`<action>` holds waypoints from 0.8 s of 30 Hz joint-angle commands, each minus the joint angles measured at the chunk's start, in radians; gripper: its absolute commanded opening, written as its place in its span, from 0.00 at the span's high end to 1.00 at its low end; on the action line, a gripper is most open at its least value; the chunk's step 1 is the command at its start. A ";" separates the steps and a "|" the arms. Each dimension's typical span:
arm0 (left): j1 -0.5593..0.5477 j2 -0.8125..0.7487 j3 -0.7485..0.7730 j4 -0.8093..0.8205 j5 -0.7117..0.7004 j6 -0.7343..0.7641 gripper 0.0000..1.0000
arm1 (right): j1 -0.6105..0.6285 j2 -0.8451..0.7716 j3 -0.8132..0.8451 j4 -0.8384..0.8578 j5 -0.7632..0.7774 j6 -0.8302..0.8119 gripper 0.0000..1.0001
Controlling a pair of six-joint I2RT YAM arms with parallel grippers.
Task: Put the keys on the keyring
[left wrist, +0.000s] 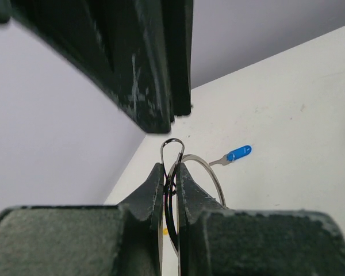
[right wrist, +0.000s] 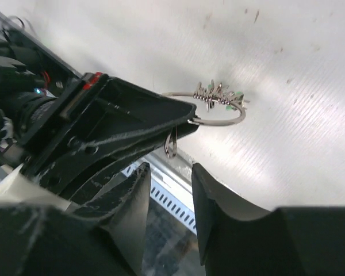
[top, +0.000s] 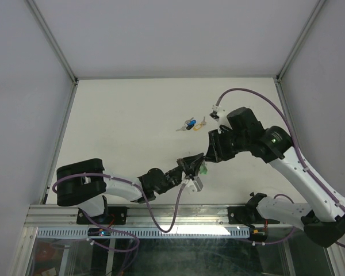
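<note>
- A white tabletop sits inside a pale-walled enclosure. Two black-and-white robot arms reach in from the near edge and meet near its middle.
- The left pincer is closed. Its two dark fingers pinch the thin silver wire keyring and hold it up off the tabletop.
- A small narrow wire loop pokes out between the left pincer's fingertips. The wider curve of the keyring swings out to one side of it.
- A bunch of small keys with green plastic heads hangs on the keyring, on the part of the ring farthest from the left pincer's grip.
- The right pincer is open, with its two fingers apart and nothing between them. It faces the tip of the left pincer, with the small wire loop just beyond the gap. I cannot tell whether it touches the wire.
- Three loose keys lie close together on the tabletop, farther from the arm bases and apart from the keyring: a silver key with a blue plastic head, one with a yellow head and one with a black head.
- From the left wrist, the blue-headed key shows lying flat on the tabletop beyond the held ring.
</note>
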 commanded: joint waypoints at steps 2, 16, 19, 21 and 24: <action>-0.009 -0.064 0.035 0.033 -0.150 -0.219 1.00 | -0.001 -0.177 -0.044 0.226 0.096 0.060 0.59; 0.000 -0.239 0.214 -0.629 -0.098 -0.585 1.00 | 0.025 -0.278 -0.174 0.411 0.132 0.081 0.58; 0.002 -0.250 0.218 -0.649 -0.090 -0.602 1.00 | 0.029 -0.265 -0.164 0.398 0.135 0.058 0.62; 0.001 -0.251 0.220 -0.656 -0.090 -0.602 1.00 | 0.031 -0.257 -0.158 0.391 0.127 0.047 0.63; 0.003 -0.255 0.226 -0.663 -0.090 -0.602 1.00 | 0.034 -0.238 -0.153 0.365 0.124 0.031 0.63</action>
